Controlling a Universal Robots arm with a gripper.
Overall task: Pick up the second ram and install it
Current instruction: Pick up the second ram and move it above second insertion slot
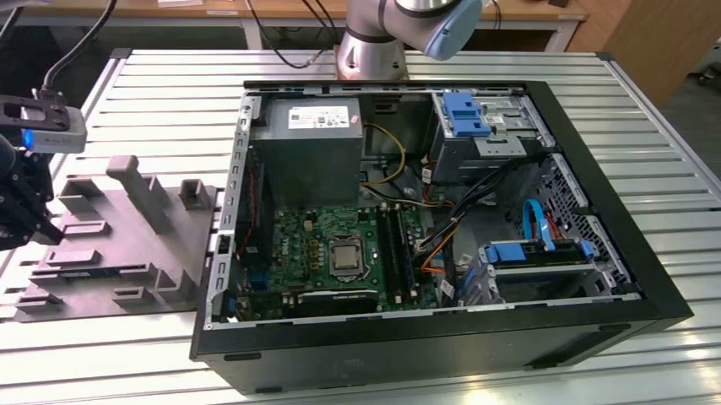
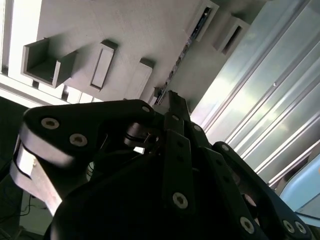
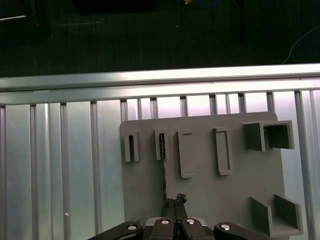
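1. Open computer case [image 1: 664, 304] sits at the middle of the bench [image 1: 631, 110].
2. Grey fixture plate [image 3: 200, 190] lies by the bench's edge; the second ram [image 3: 163, 172] stands edge-up in its slot.
3. Gripper [image 3: 175, 201] hovers near the ram's end, fingers pressed together (nothing held): descending so would likely strike the stick's edge.

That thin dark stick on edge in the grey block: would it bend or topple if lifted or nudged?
The thin dark memory stick looks like a rigid flat board, so probably stiff and light. It stands on its narrow edge in the grey slotted holder plate; outside the slots it would likely tip flat. Being slim, perhaps fragile.
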